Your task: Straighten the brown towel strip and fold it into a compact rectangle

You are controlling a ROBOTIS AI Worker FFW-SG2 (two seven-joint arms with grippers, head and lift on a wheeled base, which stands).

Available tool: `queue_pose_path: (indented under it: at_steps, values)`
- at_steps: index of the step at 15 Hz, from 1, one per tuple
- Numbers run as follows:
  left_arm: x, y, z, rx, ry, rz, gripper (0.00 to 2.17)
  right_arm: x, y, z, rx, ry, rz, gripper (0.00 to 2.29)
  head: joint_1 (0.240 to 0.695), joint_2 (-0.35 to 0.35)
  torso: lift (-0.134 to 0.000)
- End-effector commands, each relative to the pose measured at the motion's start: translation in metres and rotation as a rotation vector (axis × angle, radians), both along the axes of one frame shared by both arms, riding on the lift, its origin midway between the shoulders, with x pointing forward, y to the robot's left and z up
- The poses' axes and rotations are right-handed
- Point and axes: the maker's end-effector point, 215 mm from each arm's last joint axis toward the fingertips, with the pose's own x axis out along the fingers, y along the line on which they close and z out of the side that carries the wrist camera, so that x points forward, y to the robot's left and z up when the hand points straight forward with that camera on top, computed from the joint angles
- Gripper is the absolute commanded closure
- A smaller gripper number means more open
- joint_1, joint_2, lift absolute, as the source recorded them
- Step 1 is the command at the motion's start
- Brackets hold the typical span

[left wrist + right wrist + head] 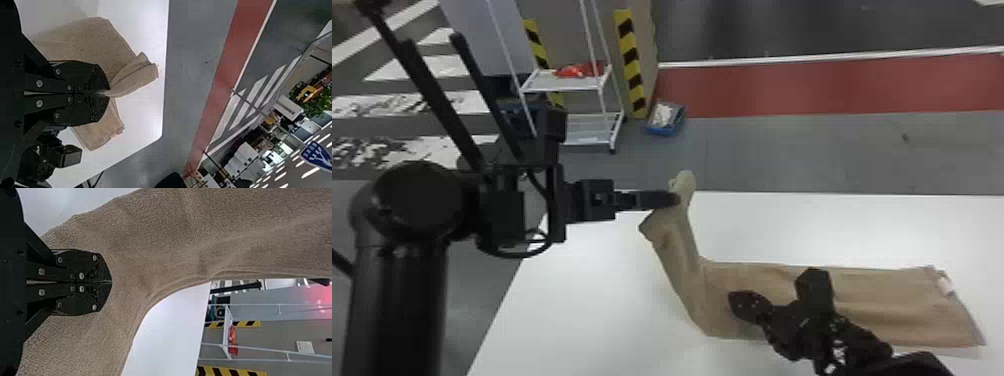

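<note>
Stretching across one white table (572,310), a single brown towel strip (887,300) lies lightly creased, its left part bent upward, the bunched end pinched between the left gripper's (676,199) closed fingers. Of two grippers, the right (738,303), fingers together and empty, hides cloth near the bend; whether they touch is unclear.

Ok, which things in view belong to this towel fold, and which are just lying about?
Part of the job:
brown towel strip
left end effector, clamped on the strip
right end effector, over the strip
white table beneath

Just lying about:
white shelf rack
red item on its upper shelf
blue bin on the floor
</note>
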Motion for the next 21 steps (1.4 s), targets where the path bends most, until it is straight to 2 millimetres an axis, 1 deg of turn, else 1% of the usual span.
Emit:
queue_pose_path:
  at_steps: [1,2,3,4,5,6,7,9,10,11,12,13,14,16,17,18,19,21]
  values:
    - [-0.002,-0.009,0.000,-0.009,0.000,-0.013,1.44,0.005,-0.008,0.032,0.073,-0.044,-0.049,1.55,0.695,0.172,0.000]
    - [-0.005,-0.020,-0.002,-0.010,0.003,-0.031,1.44,0.007,-0.005,0.051,0.119,-0.065,-0.052,1.31,0.695,0.161,0.000]
    - [-0.009,-0.035,-0.007,0.000,0.006,-0.053,1.44,0.015,-0.023,0.065,0.133,-0.091,-0.085,1.01,0.695,0.155,0.000]
    - [-0.011,-0.050,-0.011,0.001,0.004,-0.061,1.44,0.026,-0.047,0.083,0.134,-0.136,-0.124,0.45,0.695,0.145,0.000]
    - [-0.008,-0.064,-0.016,0.006,-0.007,-0.061,1.44,0.030,-0.068,0.089,0.120,-0.160,-0.153,0.12,0.695,0.131,0.000]
    - [-0.008,-0.071,-0.023,0.022,-0.006,-0.056,1.44,0.036,-0.090,0.095,0.114,-0.186,-0.191,0.01,0.695,0.103,0.000]
    - [-0.003,-0.085,-0.025,0.030,-0.027,-0.048,1.44,0.043,-0.122,0.108,0.102,-0.228,-0.239,0.01,0.695,0.039,0.000]
    - [0.013,-0.116,-0.029,0.068,-0.116,-0.010,1.44,0.047,-0.185,0.119,0.090,-0.277,-0.329,0.03,0.695,-0.026,0.000]
    - [0.015,-0.136,-0.029,0.068,-0.153,-0.003,1.44,0.048,-0.219,0.124,0.090,-0.291,-0.382,0.03,0.695,-0.067,0.000]
    - [0.015,-0.156,-0.029,0.056,-0.171,0.001,1.44,0.047,-0.245,0.131,0.096,-0.315,-0.423,0.04,0.695,-0.102,0.000]
    - [0.011,-0.180,-0.035,0.071,-0.183,-0.008,1.44,0.045,-0.277,0.137,0.100,-0.328,-0.476,0.07,0.695,-0.146,0.000]
    - [0.003,-0.198,-0.049,0.145,-0.192,-0.020,1.45,0.042,-0.301,0.141,0.107,-0.336,-0.510,0.08,0.695,-0.231,0.000]
    - [-0.007,-0.217,-0.061,0.183,-0.190,-0.040,1.44,0.040,-0.320,0.146,0.101,-0.351,-0.530,0.08,0.695,-0.269,0.000]
    - [-0.023,-0.246,-0.076,0.251,-0.195,-0.071,1.44,0.031,-0.349,0.144,0.109,-0.365,-0.562,0.08,0.695,-0.345,0.000]
    - [-0.030,-0.258,-0.085,0.266,-0.183,-0.082,1.44,0.028,-0.358,0.142,0.109,-0.373,-0.570,0.08,0.695,-0.350,0.000]
    - [-0.031,-0.266,-0.094,0.284,-0.181,-0.079,1.44,0.026,-0.365,0.141,0.108,-0.380,-0.574,0.08,0.695,-0.350,0.000]
    - [-0.025,-0.262,-0.108,0.319,-0.187,-0.060,1.45,0.025,-0.367,0.141,0.116,-0.392,-0.570,0.08,0.695,-0.350,0.000]
    - [-0.014,-0.258,-0.128,0.332,-0.178,-0.034,1.45,0.019,-0.377,0.142,0.109,-0.422,-0.567,0.08,0.695,-0.350,0.000]
